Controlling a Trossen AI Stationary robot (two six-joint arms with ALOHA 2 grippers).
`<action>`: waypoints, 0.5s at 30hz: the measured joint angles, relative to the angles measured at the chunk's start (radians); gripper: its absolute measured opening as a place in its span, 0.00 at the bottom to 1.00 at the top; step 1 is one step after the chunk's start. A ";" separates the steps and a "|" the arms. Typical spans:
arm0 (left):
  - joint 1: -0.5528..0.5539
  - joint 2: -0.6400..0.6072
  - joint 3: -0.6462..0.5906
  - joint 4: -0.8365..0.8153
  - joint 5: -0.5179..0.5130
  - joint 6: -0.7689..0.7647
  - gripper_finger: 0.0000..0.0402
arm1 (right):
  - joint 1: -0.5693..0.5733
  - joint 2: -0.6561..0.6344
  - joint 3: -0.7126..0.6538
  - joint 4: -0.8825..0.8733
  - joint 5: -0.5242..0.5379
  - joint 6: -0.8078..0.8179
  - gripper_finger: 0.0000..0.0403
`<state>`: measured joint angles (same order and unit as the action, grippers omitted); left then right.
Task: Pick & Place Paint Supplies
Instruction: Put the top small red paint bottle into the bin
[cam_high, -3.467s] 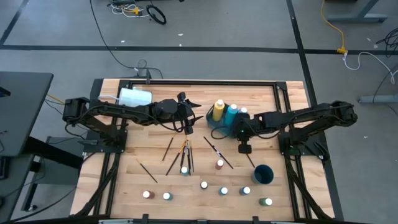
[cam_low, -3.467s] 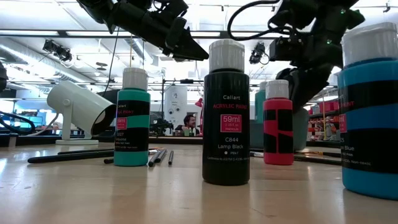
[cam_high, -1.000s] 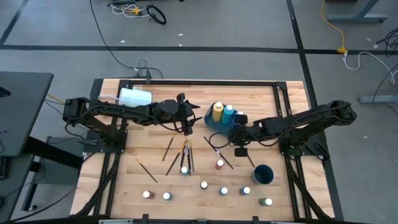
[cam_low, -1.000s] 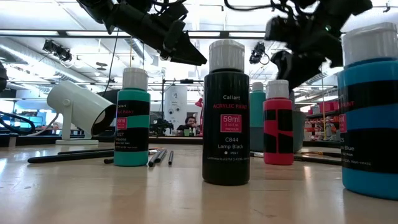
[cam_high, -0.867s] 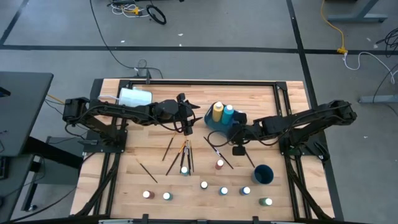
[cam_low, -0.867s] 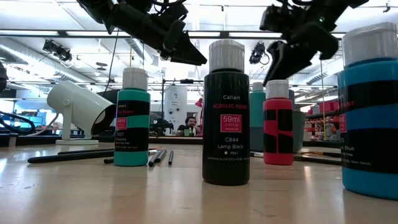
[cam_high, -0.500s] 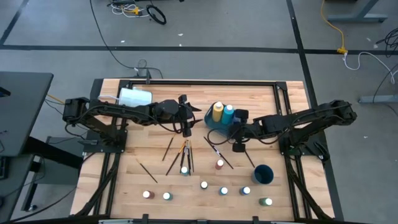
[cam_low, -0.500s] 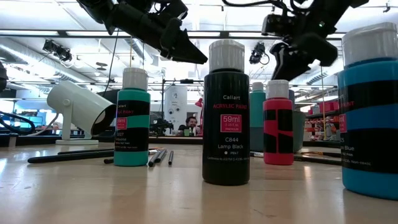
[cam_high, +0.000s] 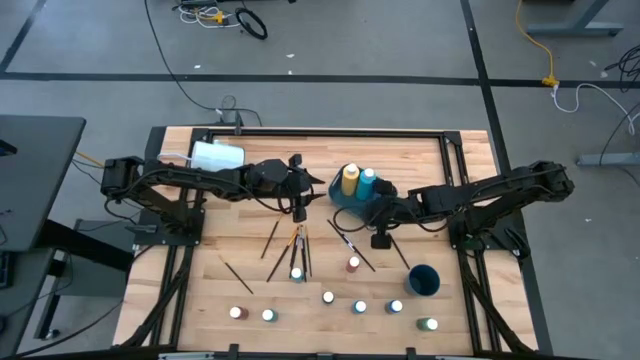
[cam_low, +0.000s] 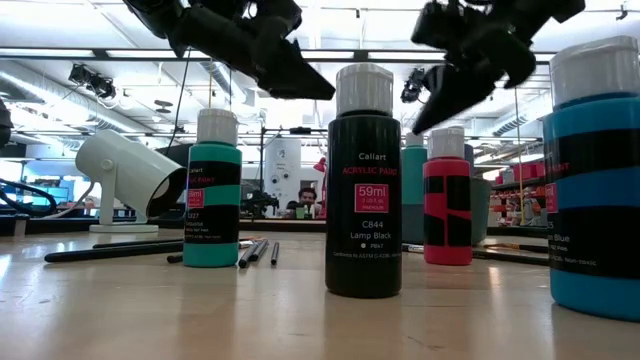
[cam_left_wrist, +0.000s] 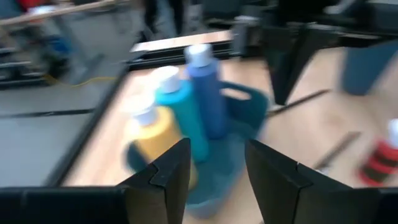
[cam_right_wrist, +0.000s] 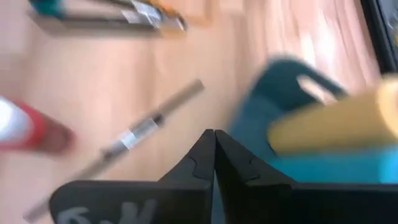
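Note:
A blue caddy at the table's middle holds a yellow bottle and a teal bottle, standing upright; the left wrist view shows a blue bottle beside them. Small paint bottles stand along the near half, among them a red one and a black one. Thin brushes lie flat on the wood. My left gripper hovers open, left of the caddy, with nothing between its fingers. My right gripper hangs shut and empty on the caddy's near right side, above a brush.
A white cup lies on its side at the far left. A dark blue cup stands near the right front. More small bottles are strung along the near edge. Bare wood lies to the caddy's far right.
My right gripper has tipped its fingers and edged slightly toward the caddy while staying above the table. My left gripper has swung its wrist a little without shifting its place. The yellow and teal bottles in the caddy have shifted a little to the left; no brush has moved.

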<state>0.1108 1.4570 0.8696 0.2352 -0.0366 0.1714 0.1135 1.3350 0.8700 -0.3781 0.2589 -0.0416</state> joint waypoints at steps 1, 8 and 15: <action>-0.002 0.000 0.000 0.000 0.050 -0.007 0.39 | 0.000 0.000 0.000 0.030 -0.021 0.003 0.04; -0.062 0.000 0.000 -0.012 0.238 -0.050 0.39 | 0.003 0.000 -0.002 0.170 -0.199 -0.034 0.11; -0.184 0.000 0.000 -0.041 0.167 -0.028 0.44 | 0.036 0.002 -0.086 0.359 -0.367 0.019 0.25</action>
<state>-0.0729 1.4570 0.8696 0.1941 0.1304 0.1432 0.1495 1.3371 0.7842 -0.0188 -0.1086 -0.0228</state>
